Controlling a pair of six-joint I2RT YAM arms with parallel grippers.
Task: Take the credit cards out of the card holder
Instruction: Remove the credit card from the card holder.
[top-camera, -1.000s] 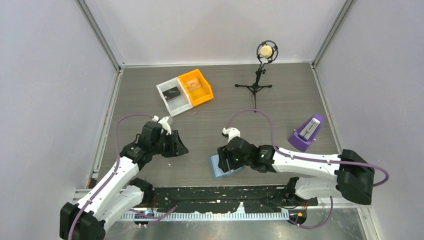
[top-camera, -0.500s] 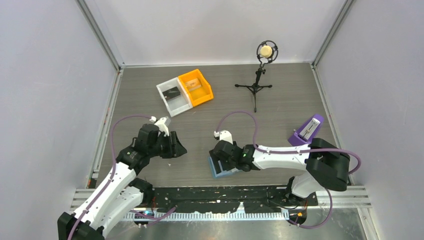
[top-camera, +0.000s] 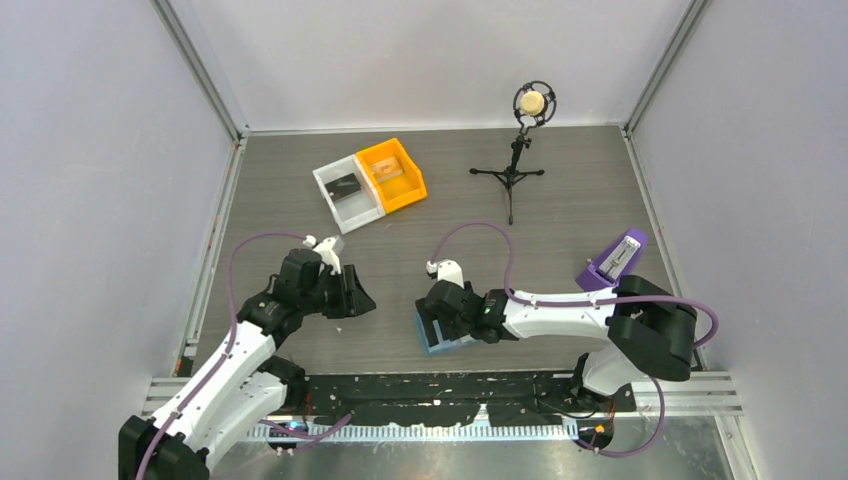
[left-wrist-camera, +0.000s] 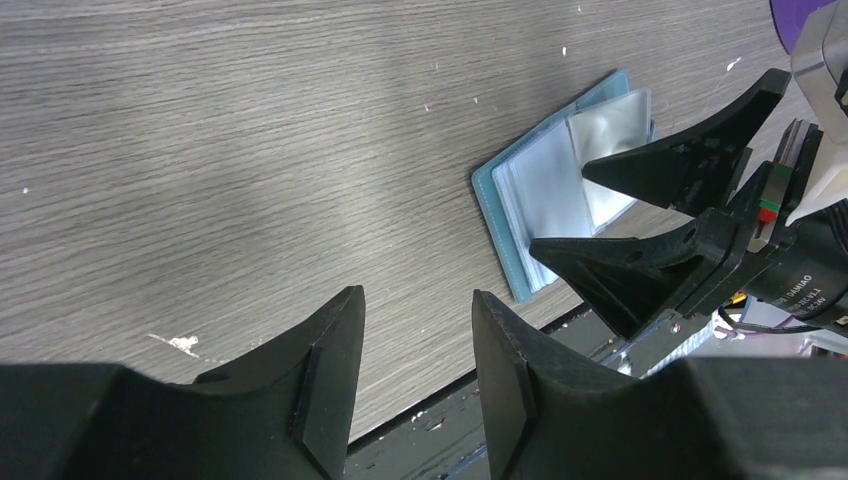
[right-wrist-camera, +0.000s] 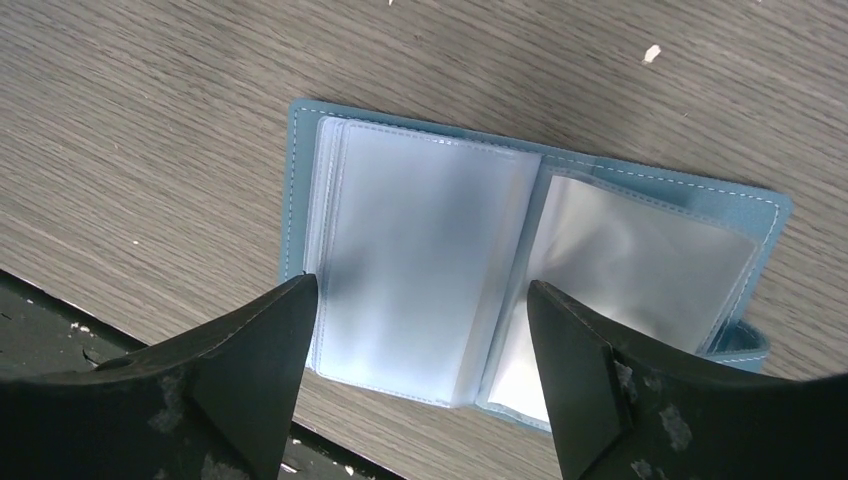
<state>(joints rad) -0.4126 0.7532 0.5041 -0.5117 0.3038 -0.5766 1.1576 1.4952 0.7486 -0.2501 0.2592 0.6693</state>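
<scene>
The small light-blue folding card holder (right-wrist-camera: 430, 250) lies open, book-like, on the grey wood-grain table (top-camera: 560, 210) near its front edge, right under the right gripper (right-wrist-camera: 422, 288). That gripper's black fingers stand wide apart, one on either side of the left-hand stack of clear plastic sleeves, and they grip nothing. The left gripper (left-wrist-camera: 417, 297) hovers off to the side over bare table, its jaws partly parted and empty.

The task looks close to finished. A small black rectangular card (top-camera: 343, 186) lies in the white plastic bin (top-camera: 322, 183) at the far side, and a pale tan card (top-camera: 390, 170) seems to lie in the orange bin (top-camera: 410, 190) beside it. The sleeves that show look frosted and empty.

Several sleeves are stacked under the top one, though, and glare on the plastic hides what is beneath, so a last card cannot be ruled out. The right finger cuts off part of the right-hand page. From above, the right gripper covers most of the holder, and the tan card is too small to make out clearly.
</scene>
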